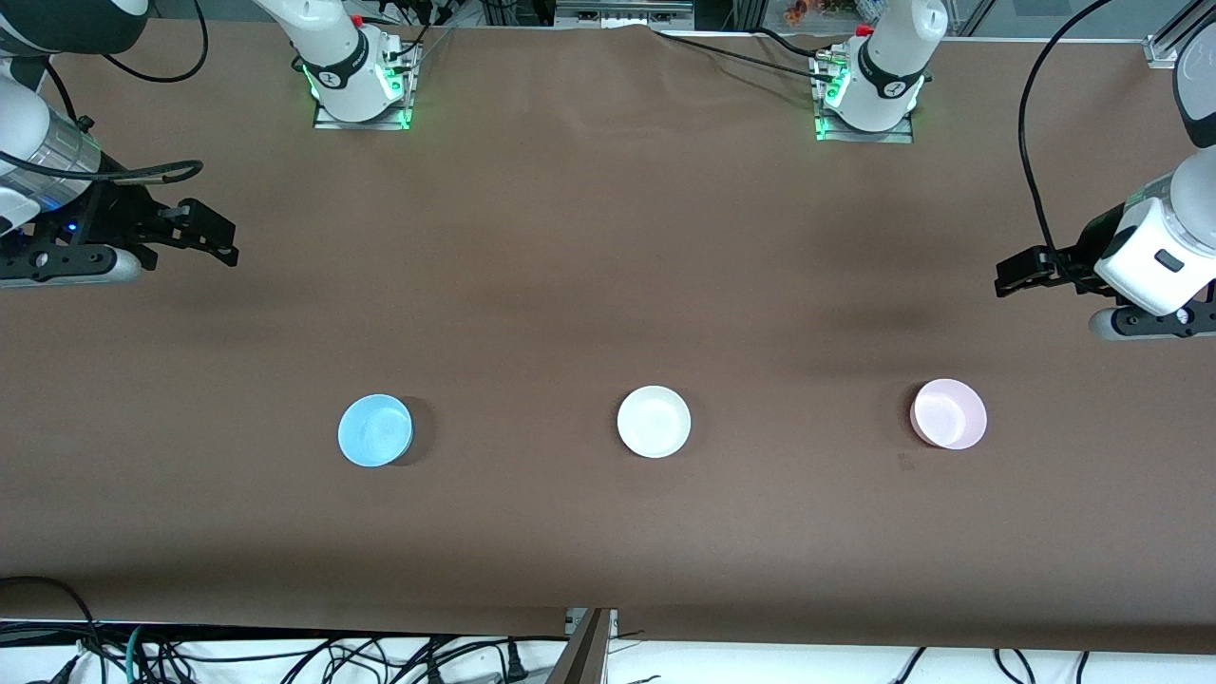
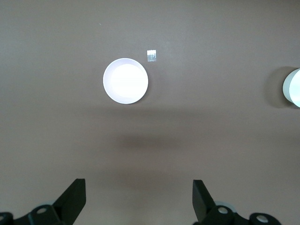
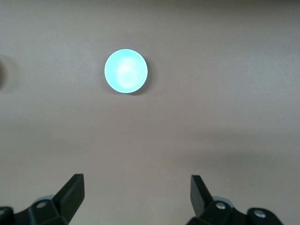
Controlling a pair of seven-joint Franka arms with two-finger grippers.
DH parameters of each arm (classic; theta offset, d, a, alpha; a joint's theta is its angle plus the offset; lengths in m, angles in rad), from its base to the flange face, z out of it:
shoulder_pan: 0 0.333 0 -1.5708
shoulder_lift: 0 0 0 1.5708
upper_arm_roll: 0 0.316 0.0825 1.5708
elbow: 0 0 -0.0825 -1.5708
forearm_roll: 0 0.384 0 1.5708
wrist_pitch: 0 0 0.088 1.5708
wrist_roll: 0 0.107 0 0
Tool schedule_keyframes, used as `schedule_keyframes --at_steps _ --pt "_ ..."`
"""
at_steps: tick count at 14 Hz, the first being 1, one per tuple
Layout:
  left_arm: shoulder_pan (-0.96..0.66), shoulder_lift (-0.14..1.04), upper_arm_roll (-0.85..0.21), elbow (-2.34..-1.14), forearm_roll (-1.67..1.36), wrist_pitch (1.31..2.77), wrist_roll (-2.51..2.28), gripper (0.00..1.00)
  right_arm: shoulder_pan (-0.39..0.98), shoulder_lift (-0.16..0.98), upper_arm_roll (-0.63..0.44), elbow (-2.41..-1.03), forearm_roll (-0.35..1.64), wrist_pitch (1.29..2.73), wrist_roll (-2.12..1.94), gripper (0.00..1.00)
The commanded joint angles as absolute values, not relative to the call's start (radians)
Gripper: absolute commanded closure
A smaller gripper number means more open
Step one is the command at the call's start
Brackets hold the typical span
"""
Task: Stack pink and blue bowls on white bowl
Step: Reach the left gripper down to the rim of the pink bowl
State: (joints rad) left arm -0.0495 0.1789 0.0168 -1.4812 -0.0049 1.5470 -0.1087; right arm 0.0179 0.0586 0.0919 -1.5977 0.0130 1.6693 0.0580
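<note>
Your left hand (image 2: 138,201) hangs over the bare brown desk (image 2: 56,117) with its 2 fingers (image 2: 72,199) spread wide. You see 1 pale bowl (image 2: 125,80), a small tape square (image 2: 151,56) just beside it, and another bowl (image 2: 293,87) at the edge.

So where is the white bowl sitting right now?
In the front view the white bowl sits on the brown table, in the middle of a row, between the blue bowl toward the right arm's end and the pink bowl toward the left arm's end.
</note>
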Motion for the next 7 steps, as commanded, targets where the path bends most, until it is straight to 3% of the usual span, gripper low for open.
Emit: schedule_keyframes --at_steps 1,7 --pt "-0.046 0.164 0.015 -1.491 0.008 1.543 -0.107 0.00 0.018 0.049 0.092 -1.606 0.003 1.666 0.051 0.00" --pt "0.021 0.166 0.018 -1.494 -0.027 1.545 -0.089 0.00 0.018 0.049 0.092 -1.606 0.002 1.664 0.051 0.00"
